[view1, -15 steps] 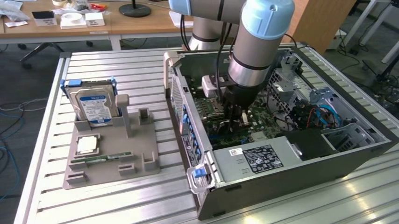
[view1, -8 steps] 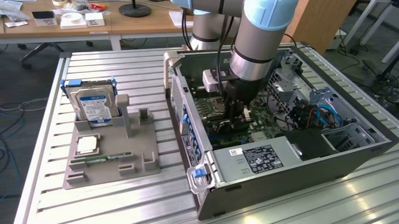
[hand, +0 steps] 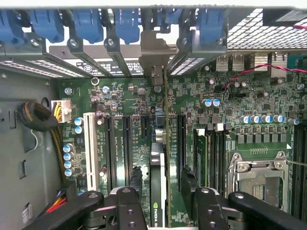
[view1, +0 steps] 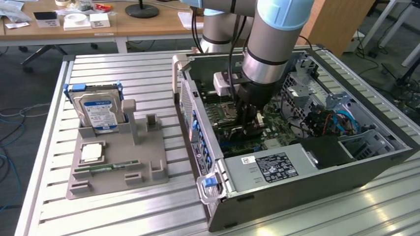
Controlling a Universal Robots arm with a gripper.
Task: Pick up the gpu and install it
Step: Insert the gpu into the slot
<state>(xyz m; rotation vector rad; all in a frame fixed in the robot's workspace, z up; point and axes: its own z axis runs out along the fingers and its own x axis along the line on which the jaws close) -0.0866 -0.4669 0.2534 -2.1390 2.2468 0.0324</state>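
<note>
1. Leftmost in the exterior view, the parts tray (view1: 111, 172) keeps the hard drive (view1: 100, 110); neither matters now.
2. Centrally, inside the case (view1: 315, 182), the gripper's part-open fingers straddle the gpu (hand: 158, 187), edge-on at the motherboard (hand: 120, 100).
3. Rightward, keep its bracket (hand: 156, 55) square to the rear opening and press straight, I'd judge, avoiding the CPU socket (hand: 259, 179).

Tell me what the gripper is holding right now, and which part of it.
The gripper holds nothing right now; its part-open fingers stand either side of the gpu, over the motherboard.
</note>
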